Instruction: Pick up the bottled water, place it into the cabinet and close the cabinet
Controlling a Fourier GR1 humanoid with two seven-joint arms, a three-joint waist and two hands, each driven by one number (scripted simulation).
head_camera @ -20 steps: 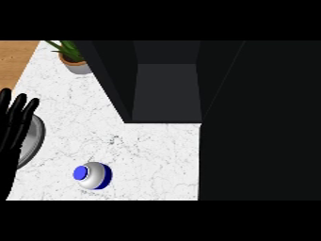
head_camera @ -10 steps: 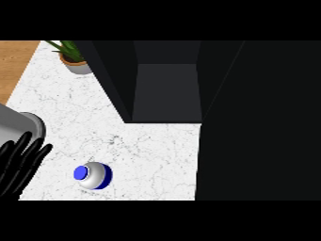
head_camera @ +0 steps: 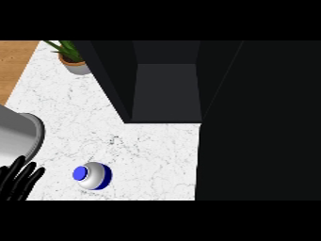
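bottle (head_camera: 92, 175): upright on the desk (head_camera: 65, 108), seen from straight above. Blue cap, white body with a blue band. Sits near the front edge, toward the front-left corner. Nothing touches it.
left hand (head_camera: 10, 183): at the front-left corner, over the desk's left edge. Fingers straight and spread apart, tips pointing toward the back edge, holding nothing. It's just left of the bottle, with a strip of bare desk between them.
container (head_camera: 3, 141): thick grey cylinder over the left edge, just behind the hand. Its end is well apart from the bottle.
right hand: doesn't show.
cabinet (head_camera: 166, 80): dark box at the middle of the back edge. Its opening faces the view and the inside is too dark to make out.
dark panel (head_camera: 267, 122): right of the opening, covers the desk's whole right side down to the front edge. Can't tell if it's the door or the cabinet's side.
plant (head_camera: 72, 56): green leaves in a small pot at the back-left corner, just left of the cabinet.
floor (head_camera: 6, 63): wood, past the left edge toward the back.
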